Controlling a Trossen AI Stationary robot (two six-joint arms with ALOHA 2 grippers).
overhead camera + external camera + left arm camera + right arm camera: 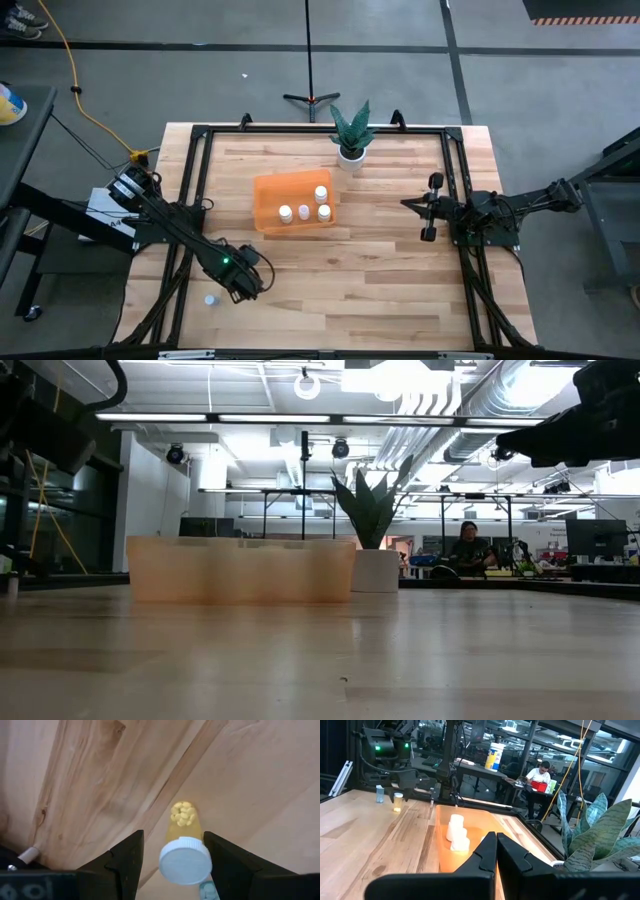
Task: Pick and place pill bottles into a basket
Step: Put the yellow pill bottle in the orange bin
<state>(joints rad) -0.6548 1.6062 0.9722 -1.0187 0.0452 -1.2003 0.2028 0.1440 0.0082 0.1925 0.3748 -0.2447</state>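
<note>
A pale pill bottle (184, 840) with a white cap and yellow pills stands on the table near its front left corner. My left gripper (173, 836) is open and points down over it, one finger on each side of the cap. In the high view the gripper (243, 281) hides this bottle. It shows in the right wrist view (398, 802). A second bottle (211, 299) stands beside it. The orange basket (270, 190) sits mid-table with several bottles (304, 212) standing in it. My right gripper (495, 851) is shut and empty, hovering at the table's right side (415, 205).
A white pot with a green plant (351, 135) stands behind the basket near the far edge. A black frame (190, 170) runs round the table's edges. A person (540, 772) sits in the room beyond. Bare wood lies between the basket and the front edge.
</note>
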